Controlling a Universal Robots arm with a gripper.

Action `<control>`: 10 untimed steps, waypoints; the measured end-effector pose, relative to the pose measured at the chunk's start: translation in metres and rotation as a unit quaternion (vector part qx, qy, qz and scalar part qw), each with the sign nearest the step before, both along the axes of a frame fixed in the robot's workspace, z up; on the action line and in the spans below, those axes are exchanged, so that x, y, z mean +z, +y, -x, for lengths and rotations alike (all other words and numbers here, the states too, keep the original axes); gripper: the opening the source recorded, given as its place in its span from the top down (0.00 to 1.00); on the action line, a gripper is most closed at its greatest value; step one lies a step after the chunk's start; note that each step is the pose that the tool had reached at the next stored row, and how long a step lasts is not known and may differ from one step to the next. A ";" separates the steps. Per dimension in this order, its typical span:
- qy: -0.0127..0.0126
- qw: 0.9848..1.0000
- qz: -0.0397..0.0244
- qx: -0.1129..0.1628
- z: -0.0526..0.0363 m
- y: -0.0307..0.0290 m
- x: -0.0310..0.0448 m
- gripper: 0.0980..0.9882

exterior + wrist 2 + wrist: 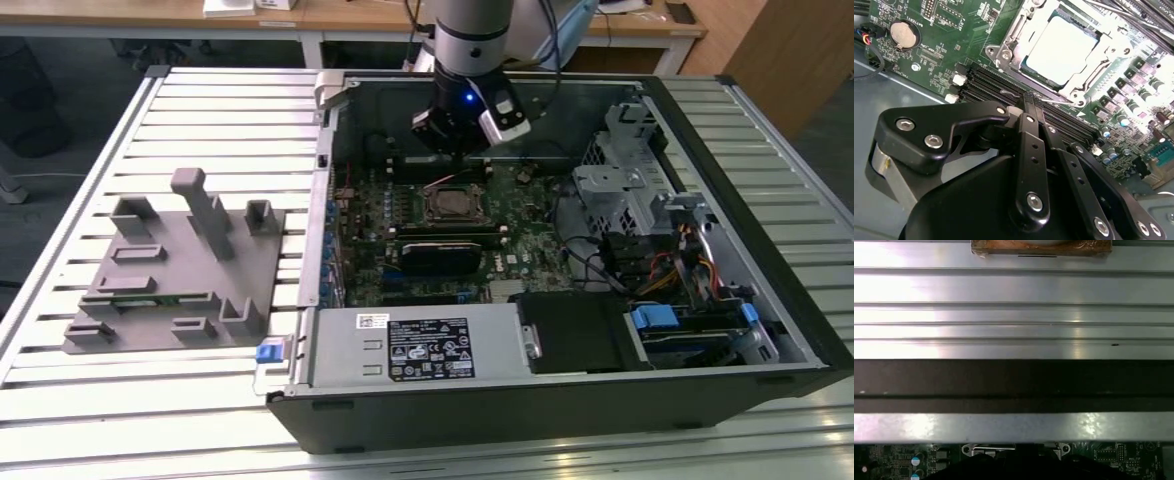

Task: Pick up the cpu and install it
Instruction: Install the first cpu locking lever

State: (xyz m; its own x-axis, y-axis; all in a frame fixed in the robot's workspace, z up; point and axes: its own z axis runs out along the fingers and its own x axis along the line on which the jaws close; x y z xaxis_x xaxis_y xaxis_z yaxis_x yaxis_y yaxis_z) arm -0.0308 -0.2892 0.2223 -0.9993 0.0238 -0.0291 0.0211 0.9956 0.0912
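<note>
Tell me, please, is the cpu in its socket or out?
In: the cpu lies flat within the socket frame, apart from the tool.

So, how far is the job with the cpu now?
The cpu already lies inside the socket frame on the motherboard, pale top facing up. The gripper hovers above that area in the exterior view and seems to carry nothing. The frame's metal parts look still unlatched, so closing it may remain; I cannot confirm this.
</note>
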 end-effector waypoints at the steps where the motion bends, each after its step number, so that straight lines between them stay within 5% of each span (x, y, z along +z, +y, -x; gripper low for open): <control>1: 0.000 1.000 0.000 0.000 -0.0006 0.0000 -0.0003 0.99; 10: 0.000 1.000 0.000 0.000 -0.0041 0.0000 -0.0065 0.99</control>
